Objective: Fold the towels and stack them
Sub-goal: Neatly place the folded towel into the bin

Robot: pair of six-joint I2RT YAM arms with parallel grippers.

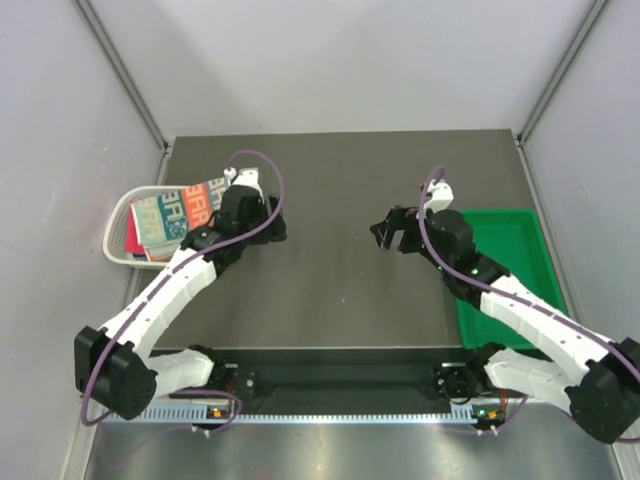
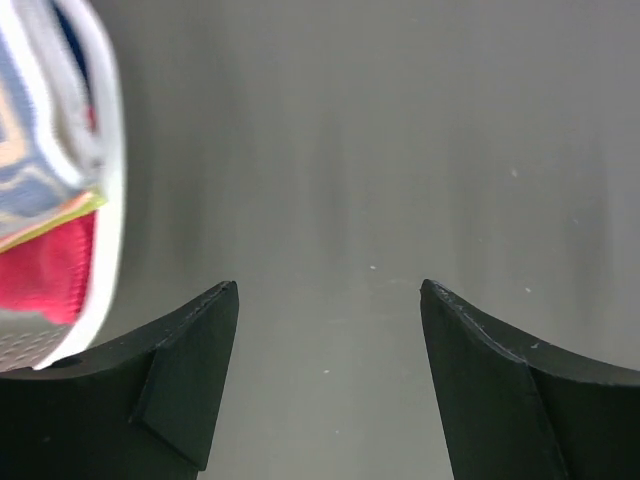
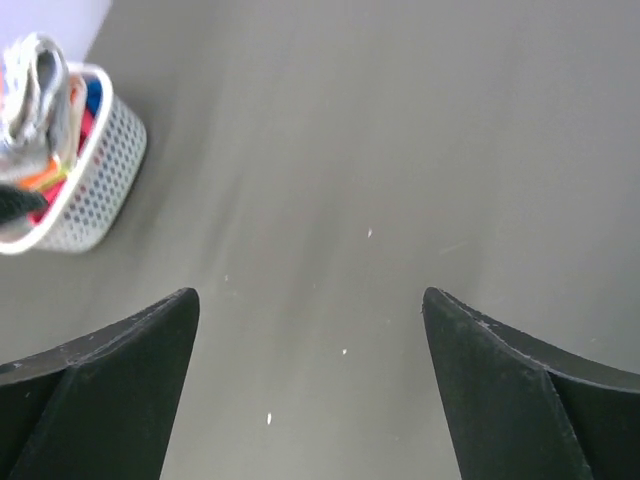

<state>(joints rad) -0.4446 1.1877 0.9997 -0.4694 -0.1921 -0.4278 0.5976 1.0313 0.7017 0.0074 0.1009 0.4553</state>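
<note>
Hovering above the dark table (image 1: 330, 290), both arms carried nothing: the left gripper (image 2: 330, 330) had its two fingers spread wide over bare tabletop just beside the white basket (image 1: 117, 232), and the right gripper (image 3: 310, 340) was likewise spread, with only table between its fingers, near the middle and just left of the green tray (image 1: 530, 235). The towels (image 1: 172, 215) lay bundled in that basket at the left edge, patterned in red, teal and white, some cloth spilling over the rim toward the left arm. No towel lay spread or folded on the table, and the tray held none that could be seen. My judgement is that the step in hand concerned the basket, with the left gripper closest to it; a grasp there would call for pinching one loose layer at the rim without dragging the whole bundle or tipping the light basket. Counted: one basket, one tray, two arms; the towels were at least two, but their overlap kept me from an exact number.
</note>
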